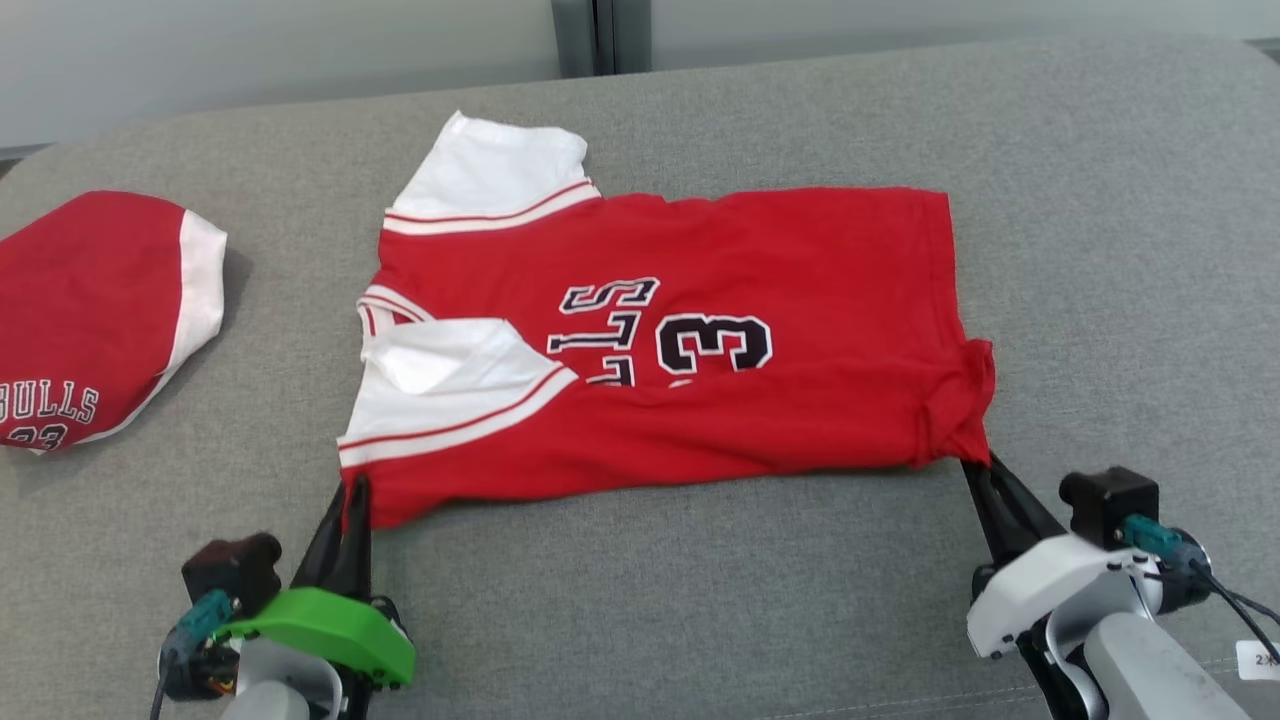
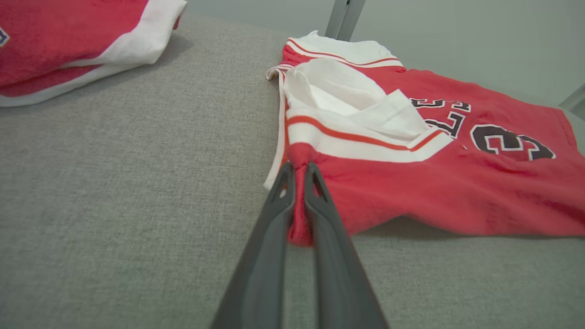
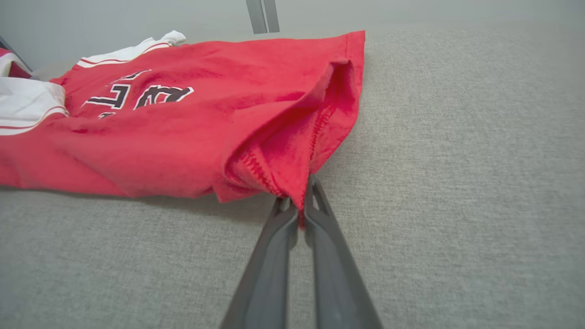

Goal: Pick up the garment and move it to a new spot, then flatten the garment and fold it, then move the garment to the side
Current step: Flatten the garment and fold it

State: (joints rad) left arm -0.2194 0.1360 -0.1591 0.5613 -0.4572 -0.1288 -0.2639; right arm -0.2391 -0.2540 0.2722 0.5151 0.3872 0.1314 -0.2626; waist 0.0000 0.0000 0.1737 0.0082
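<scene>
The garment is a red jersey with white sleeves and dark lettering, lying sideways on the grey cushion, its near long edge folded over. My left gripper is shut on the near corner by the white sleeve; in the left wrist view the red cloth is pinched between the two fingers of that gripper. My right gripper is shut on the near hem corner, where the red hem bunches up above the closed right gripper.
A second red and white jersey, folded, lies at the far left of the cushion. A pale wall with a dark post stands behind. Bare cushion stretches to the right and in front.
</scene>
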